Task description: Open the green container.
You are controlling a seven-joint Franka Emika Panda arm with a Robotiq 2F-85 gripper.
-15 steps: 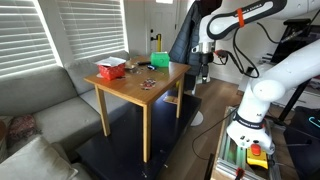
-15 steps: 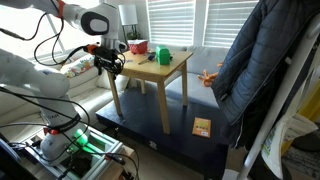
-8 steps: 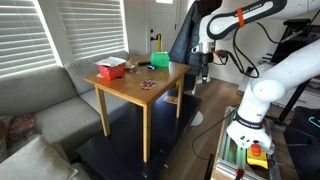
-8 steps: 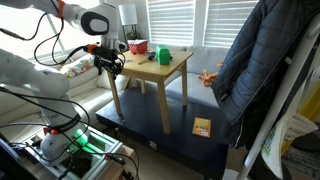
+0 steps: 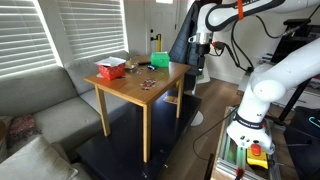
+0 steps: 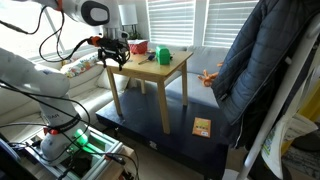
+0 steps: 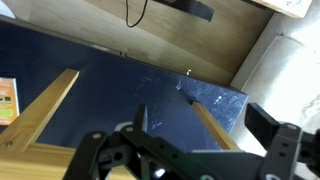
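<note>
The green container sits closed on the wooden table in both exterior views [image 5: 160, 58] [image 6: 163, 55]. My gripper [image 5: 199, 71] [image 6: 113, 60] hangs beside the table's edge, about level with the tabletop, well apart from the container. In the wrist view the gripper [image 7: 205, 125] is open and empty, with two dark fingers [image 7: 140, 116] spread wide. That view looks down past the table legs [image 7: 215, 125] at the dark mat; the container is out of it.
A red-and-white box [image 5: 110, 68] [image 6: 138, 46] and small loose items [image 5: 147, 83] lie on the table [image 5: 125, 92]. A grey sofa [image 5: 40, 110] stands alongside. A dark jacket [image 6: 250, 70] hangs nearby. An orange card [image 6: 202, 127] lies on the floor mat.
The arm has lifted, and the gripper has risen a little beside the table's edge. Nothing on the table has moved.
</note>
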